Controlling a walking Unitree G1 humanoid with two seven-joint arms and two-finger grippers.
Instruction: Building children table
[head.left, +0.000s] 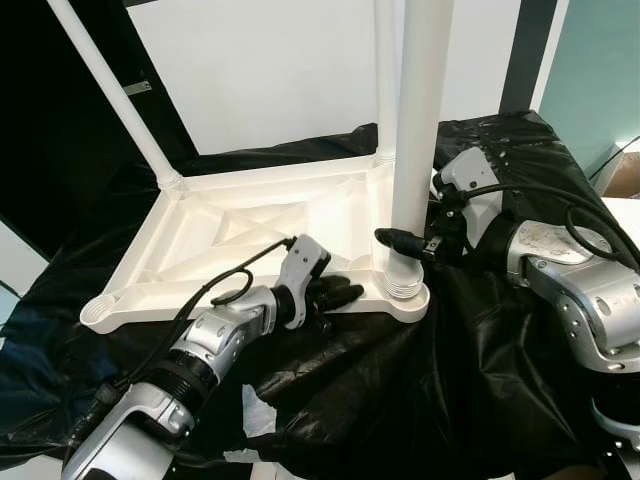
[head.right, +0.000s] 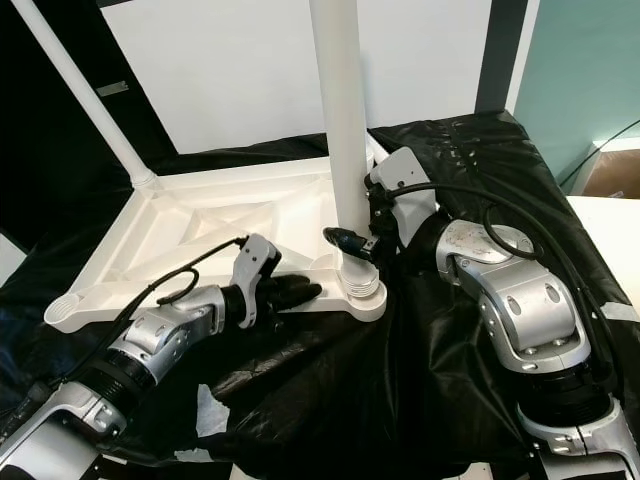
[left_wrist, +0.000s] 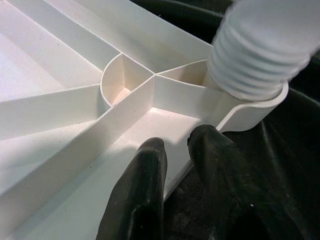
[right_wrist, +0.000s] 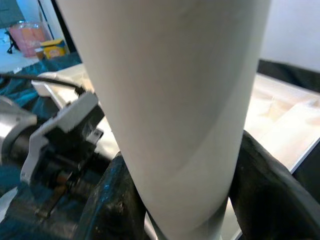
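Observation:
The white table top (head.left: 250, 225) lies upside down on a black sheet. Two white legs (head.left: 110, 95) (head.left: 385, 80) stand in its far corners. A third leg (head.left: 420, 130) stands upright in the near right corner socket (head.left: 403, 290), its threaded end (left_wrist: 255, 65) partly showing above the socket. My right gripper (head.left: 405, 240) is shut on this leg just above the socket, a finger (right_wrist: 265, 195) on each side. My left gripper (head.left: 335, 293) is open at the table top's near rim (left_wrist: 175, 175) beside that corner, one finger inside and one outside. The near left socket (head.left: 100, 312) holds no leg.
The black sheet (head.left: 420, 400) covers the work surface and hangs in folds at the front. A white wall panel (head.left: 280, 70) stands behind. A light surface (head.left: 625, 215) and a cardboard box (head.left: 625, 175) sit at the far right.

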